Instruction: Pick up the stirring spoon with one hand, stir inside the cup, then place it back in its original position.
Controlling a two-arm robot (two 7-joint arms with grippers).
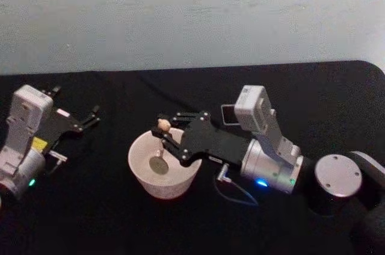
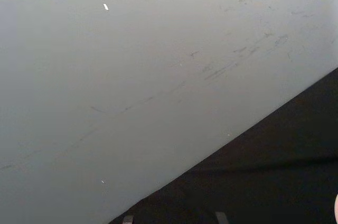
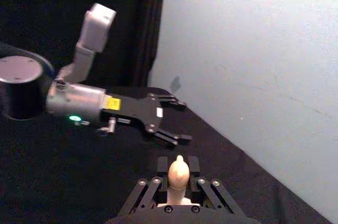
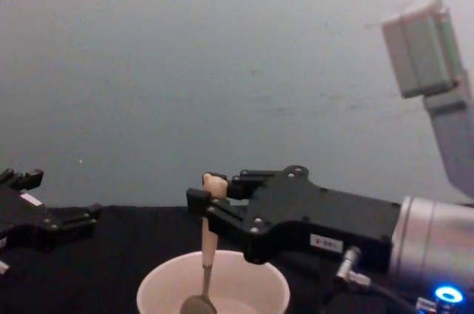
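The cream cup (image 1: pixel 142 177) stands on the black table left of centre. Inside it the stirring spoon (image 4: pixel 209 244) is upright, its metal bowl (image 1: pixel 159 165) near the cup's floor and its bear-head knob (image 3: pixel 178 172) sticking up. My right gripper (image 1: pixel 161 130) reaches over the cup from the right, shut on the spoon's beige handle just below the knob. In the chest view the right gripper (image 4: pixel 211 201) hangs above the cup's rim (image 4: pixel 159 278). A grey square holder (image 1: pixel 229 114) stands behind the right wrist. My left gripper (image 1: pixel 75 103) rests open at the far left.
A pale wall (image 1: pixel 192 14) runs along the far edge of the black table (image 1: pixel 120 231). The right arm's grey round joint (image 1: pixel 338 175) lies at the lower right. In the right wrist view the left gripper (image 3: pixel 185 122) hangs open beyond the spoon.
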